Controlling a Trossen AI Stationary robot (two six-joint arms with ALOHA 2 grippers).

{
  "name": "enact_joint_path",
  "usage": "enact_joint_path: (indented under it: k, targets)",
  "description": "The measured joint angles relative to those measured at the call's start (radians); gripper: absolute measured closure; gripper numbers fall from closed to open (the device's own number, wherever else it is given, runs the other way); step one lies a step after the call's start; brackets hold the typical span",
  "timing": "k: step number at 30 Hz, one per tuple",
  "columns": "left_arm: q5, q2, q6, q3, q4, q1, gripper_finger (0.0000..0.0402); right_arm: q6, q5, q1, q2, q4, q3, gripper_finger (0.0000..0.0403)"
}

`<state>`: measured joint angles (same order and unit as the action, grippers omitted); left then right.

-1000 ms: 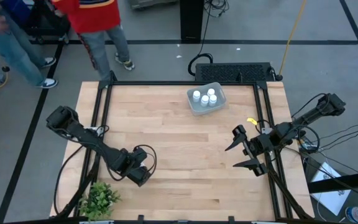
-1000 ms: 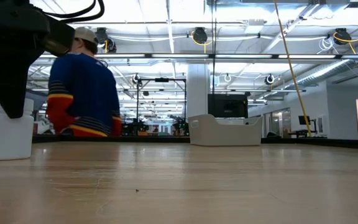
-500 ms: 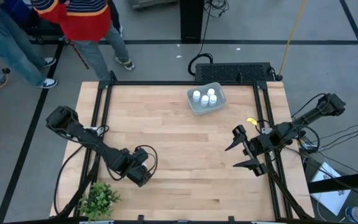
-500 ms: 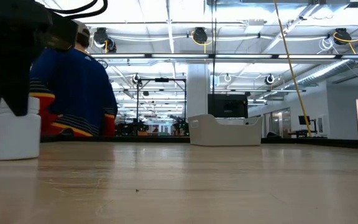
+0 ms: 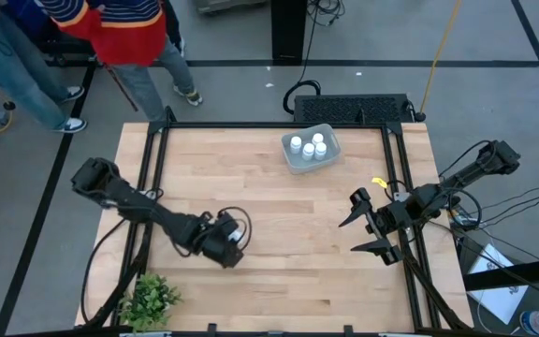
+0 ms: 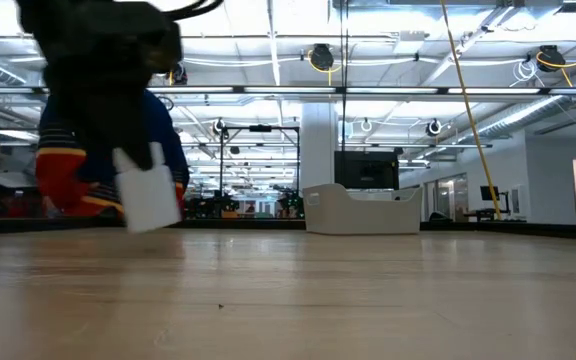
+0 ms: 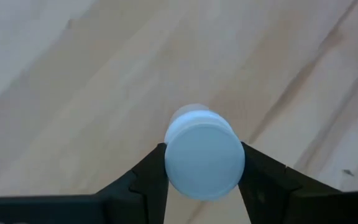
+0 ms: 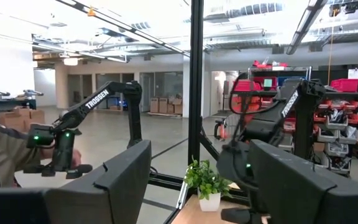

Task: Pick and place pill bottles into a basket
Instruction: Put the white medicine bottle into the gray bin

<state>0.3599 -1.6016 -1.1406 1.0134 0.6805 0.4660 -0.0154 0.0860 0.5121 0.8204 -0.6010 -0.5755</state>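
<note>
Above table [image 5: 279,215] | left gripper [image 7: 204,171] grips pill bottle [image 6: 148,195] | tilted, lifted

A small potted plant [image 5: 148,300] sits at the wooden table's [image 5: 269,197] near-left corner

White pill bottles [image 5: 308,147], translucent grey-blue basket [image 5: 329,140], pale wood-grain table [image 5: 269,206].

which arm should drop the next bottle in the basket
Left. Its hand is already shut on a pill bottle, lifted off the table. The right hand hangs open and empty at the table's right edge. The basket holds four bottles.
</note>
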Motion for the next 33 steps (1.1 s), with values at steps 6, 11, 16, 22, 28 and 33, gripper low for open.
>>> enact_joint_path:
  k: [6, 11, 16, 22, 28, 33]
  targets:
    - [0.052, 0.000, 0.172, 0.000, -0.150, -0.109, 0.0234, -0.018, 0.000, 0.000, 0.000, -0.006, 0.000, 0.0140]
    - [0.017, 0.000, 0.329, 0.000, -0.285, -0.226, 0.0231, -0.070, 0.000, 0.000, 0.000, -0.016, 0.000, 0.0140]
    - [-0.035, 0.000, 0.460, 0.044, -0.336, -0.341, 0.0237, -0.102, 0.000, 0.000, -0.002, -0.017, 0.000, 0.0140]
    - [-0.129, 0.000, 0.628, 0.145, -0.335, -0.465, 0.0236, -0.103, -0.002, 0.000, -0.002, -0.017, 0.000, 0.0140]
    - [-0.259, 0.000, 0.726, 0.299, -0.282, -0.597, 0.0233, -0.153, -0.004, 0.000, -0.015, -0.022, 0.000, 0.0140]
    - [-0.333, 0.000, 0.782, 0.432, -0.197, -0.709, 0.0237, -0.171, -0.004, 0.000, -0.047, 0.002, 0.000, 0.0140]
